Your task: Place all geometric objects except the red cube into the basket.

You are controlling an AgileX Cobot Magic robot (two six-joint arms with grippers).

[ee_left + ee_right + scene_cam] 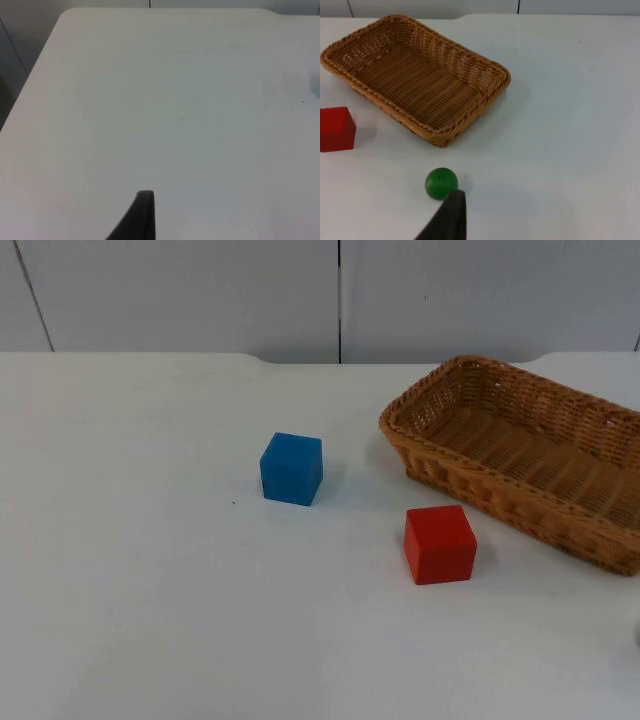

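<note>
A blue cube [291,469] sits on the white table near the middle. A red cube [439,544] stands to its right, just in front of the brown wicker basket [430,445], which is empty. In the right wrist view a small green ball [441,183] lies on the table close in front of my right gripper [451,216], a short way from the basket [470,122] and the red cube [336,129]. My left gripper [142,216] hangs over bare table, away from all the objects.
The grey partition wall [340,295] closes the far side of the table. The table's left edge [30,85] and a rounded far corner lie ahead of the left gripper. Open table surface surrounds the cubes.
</note>
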